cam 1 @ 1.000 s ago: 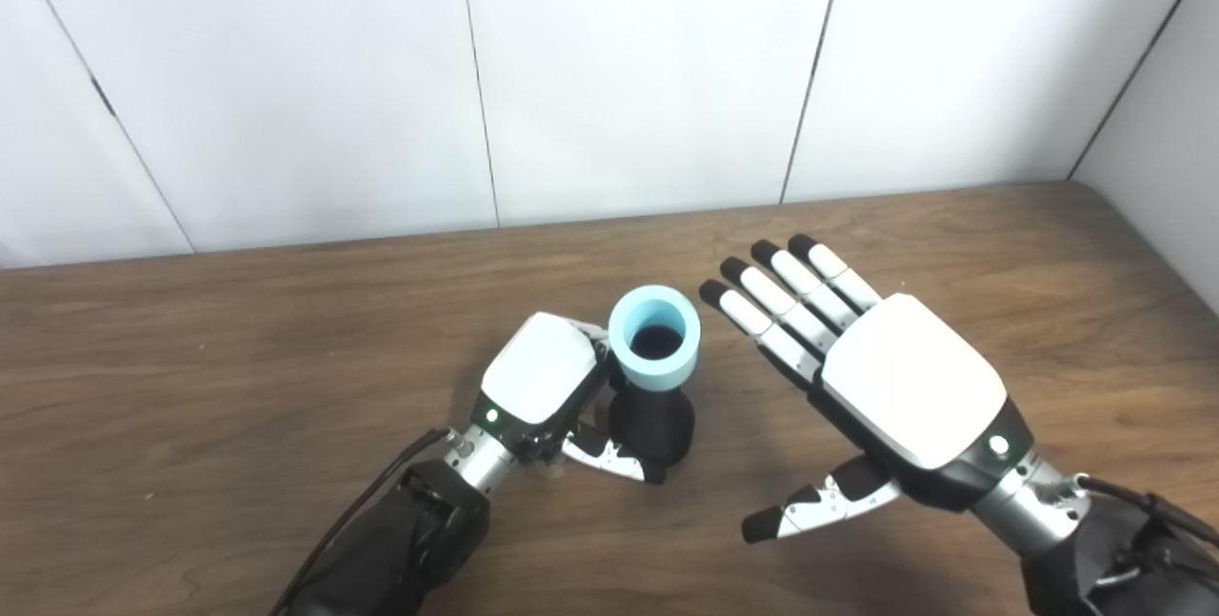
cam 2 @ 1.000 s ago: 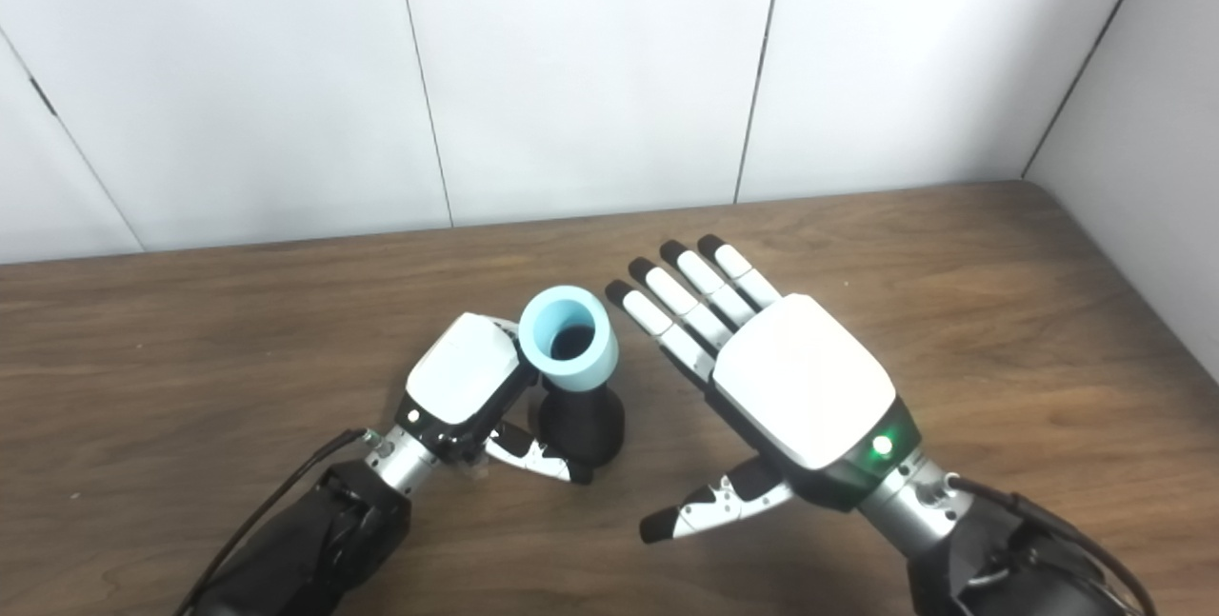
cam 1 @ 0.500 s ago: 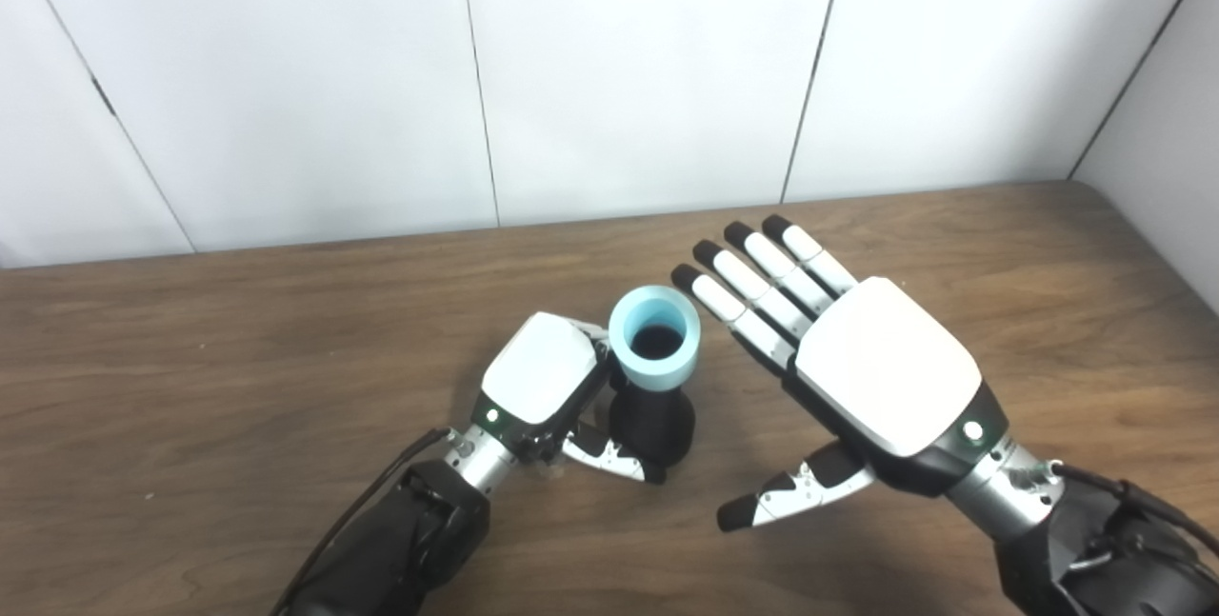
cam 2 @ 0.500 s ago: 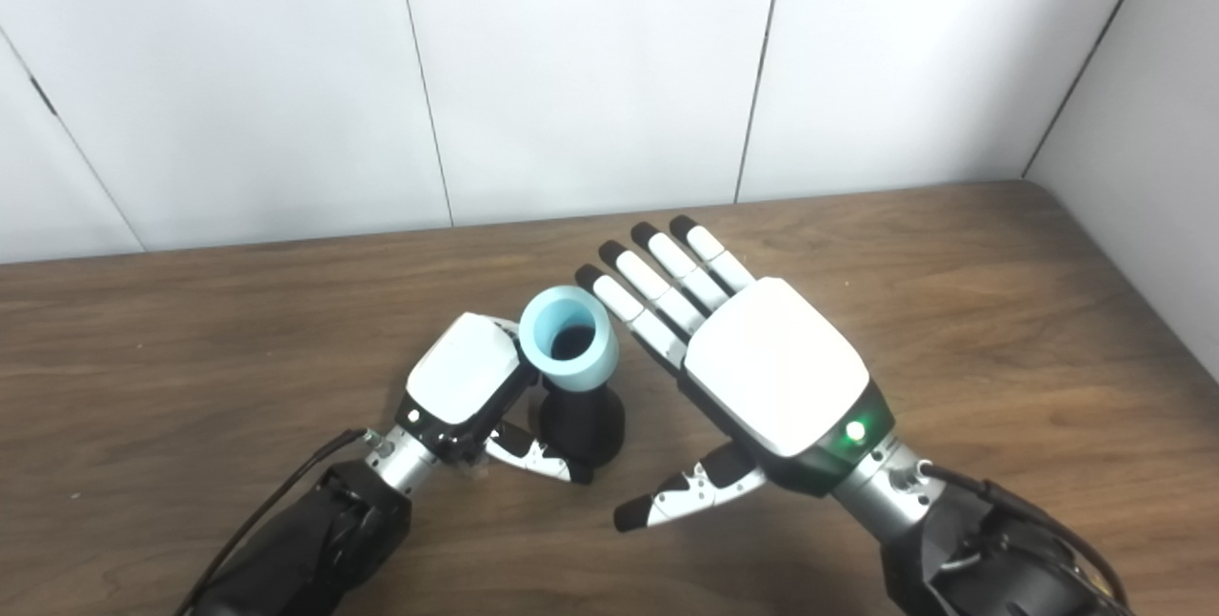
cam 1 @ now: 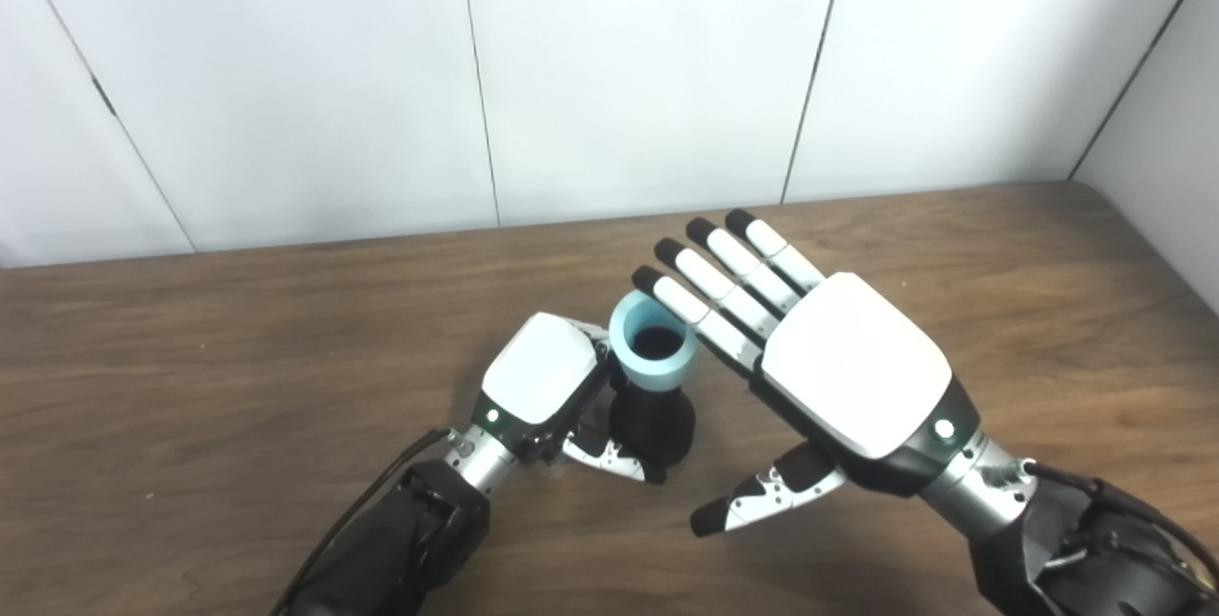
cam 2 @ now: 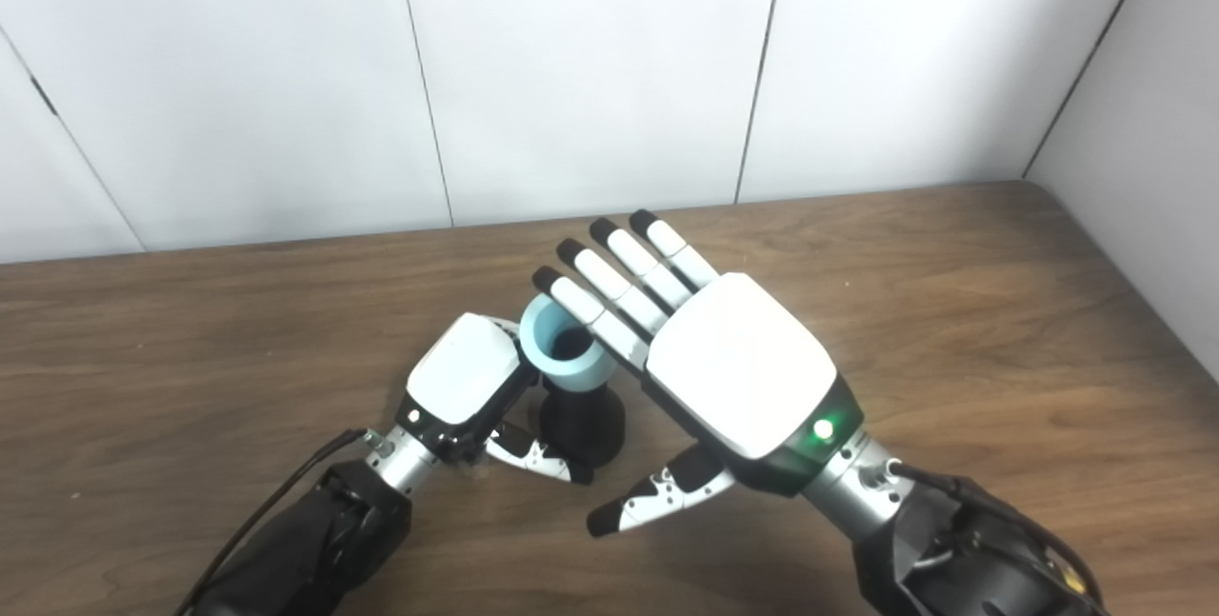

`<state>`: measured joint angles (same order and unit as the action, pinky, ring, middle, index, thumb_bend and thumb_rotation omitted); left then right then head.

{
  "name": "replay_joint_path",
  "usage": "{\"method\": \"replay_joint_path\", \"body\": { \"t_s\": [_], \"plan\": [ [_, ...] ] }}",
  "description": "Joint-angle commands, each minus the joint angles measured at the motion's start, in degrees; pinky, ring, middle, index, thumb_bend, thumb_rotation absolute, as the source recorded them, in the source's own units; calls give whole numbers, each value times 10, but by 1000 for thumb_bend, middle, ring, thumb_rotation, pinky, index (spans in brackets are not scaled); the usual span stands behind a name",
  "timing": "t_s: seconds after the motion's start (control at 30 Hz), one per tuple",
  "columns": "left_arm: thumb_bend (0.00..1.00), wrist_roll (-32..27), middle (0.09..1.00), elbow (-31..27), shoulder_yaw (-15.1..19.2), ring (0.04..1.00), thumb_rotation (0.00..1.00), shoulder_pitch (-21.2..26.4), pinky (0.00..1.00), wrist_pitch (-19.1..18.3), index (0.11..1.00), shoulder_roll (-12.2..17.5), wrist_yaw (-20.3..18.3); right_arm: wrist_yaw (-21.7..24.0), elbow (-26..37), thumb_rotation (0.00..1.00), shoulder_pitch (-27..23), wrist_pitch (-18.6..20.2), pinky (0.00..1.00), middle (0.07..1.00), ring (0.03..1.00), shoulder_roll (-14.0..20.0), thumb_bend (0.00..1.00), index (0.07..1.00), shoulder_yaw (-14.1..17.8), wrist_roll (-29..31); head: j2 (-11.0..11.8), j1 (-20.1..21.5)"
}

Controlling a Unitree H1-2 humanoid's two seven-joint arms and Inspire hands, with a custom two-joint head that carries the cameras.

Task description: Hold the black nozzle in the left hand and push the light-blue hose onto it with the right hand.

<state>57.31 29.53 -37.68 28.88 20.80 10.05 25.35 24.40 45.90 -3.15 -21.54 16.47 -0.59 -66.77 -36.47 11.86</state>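
1. Left eye view: wooden table (cam 1: 190, 349) before white wall panels (cam 1: 648, 64). Left hand (cam 1: 539, 381) is wrapped round the upright black nozzle (cam 1: 651, 424), whose top wears the light-blue hose (cam 1: 653, 355), its bore open upward.
2. Right eye view: right hand (cam 2: 733, 378) holds nothing, fingers (cam 2: 609, 288) spread, overlapping the hose's rim.

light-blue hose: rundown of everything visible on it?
The light-blue hose is a short, thick-walled tube, matte and rubbery-looking, its open round end facing up with a dark bore. It stands upright on top of the black nozzle, which rests on the table in the left hand. The open right hand reaches in from the right, one of its fingers overlapping the rim; contact cannot be confirmed.
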Motion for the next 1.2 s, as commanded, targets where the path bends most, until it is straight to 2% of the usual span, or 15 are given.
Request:
{"method": "replay_joint_path", "body": {
  "t_s": [0.0, 0.17, 0.5, 0.63, 0.9, 1.17],
  "plan": [
    [514, 8, 414, 102, -52, 356, 0, -138, 315, -2, 527, -5, -11, -8, 37, 862, -27, -7, 1000, 1000, 1000, -7, 817, 958, -2, 7, 0, -1],
    [514, 9, 417, 99, -52, 367, 0, -139, 329, -6, 529, -5, -15, -10, 35, 865, -26, -11, 1000, 993, 1000, -7, 813, 938, -8, 3, -1, -2],
    [514, 8, 412, 102, -51, 354, 0, -140, 313, -1, 527, -7, -7, 31, 42, 872, -25, -5, 1000, 1000, 1000, -8, 821, 948, -16, -5, -3, -2],
    [514, 9, 409, 102, -52, 346, 0, -140, 307, -3, 525, -6, -6, 56, 37, 845, -26, 0, 1000, 1000, 1000, -4, 825, 953, -14, -1, -2, -3],
    [514, 8, 415, 94, -51, 361, 0, -142, 318, -4, 528, -4, -12, 62, 22, 821, -23, 0, 1000, 990, 1000, 2, 831, 946, -8, 3, -4, -4],
    [514, 9, 419, 90, -52, 369, 0, -143, 330, -5, 530, -3, -14, 88, 11, 804, -16, 19, 1000, 1000, 1000, -4, 832, 950, -5, 7, -4, -5]
  ]
}}
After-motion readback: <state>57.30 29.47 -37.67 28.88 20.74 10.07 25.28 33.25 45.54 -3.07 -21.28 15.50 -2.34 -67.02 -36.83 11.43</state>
